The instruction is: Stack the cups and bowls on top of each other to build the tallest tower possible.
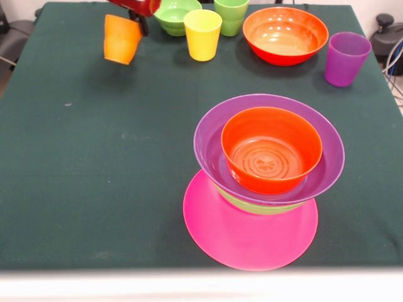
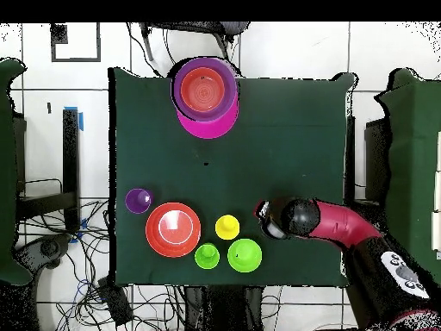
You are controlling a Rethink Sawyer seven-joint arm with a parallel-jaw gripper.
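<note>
The tower stands near the table's front edge: a wide pink plate [image 1: 250,234] as base, a light green bowl [image 1: 258,206] on it, then a purple bowl [image 1: 271,107] with an orange-red bowl [image 1: 271,151] inside. It also shows in the overhead view [image 2: 205,93]. My gripper [image 1: 135,22] is at the far left, shut on the orange cup [image 1: 121,40], which hangs tilted above the cloth. In the overhead view the gripper [image 2: 272,221] hides that cup. A green bowl [image 1: 174,15], yellow cup [image 1: 202,35], light green cup [image 1: 231,16], second orange-red bowl [image 1: 285,35] and purple cup [image 1: 346,58] stand along the far side.
The dark green cloth table [image 1: 94,157] ends just in front of the tower. My red arm [image 2: 336,226] comes in from the side in the overhead view. Cables and furniture lie around the table's edges.
</note>
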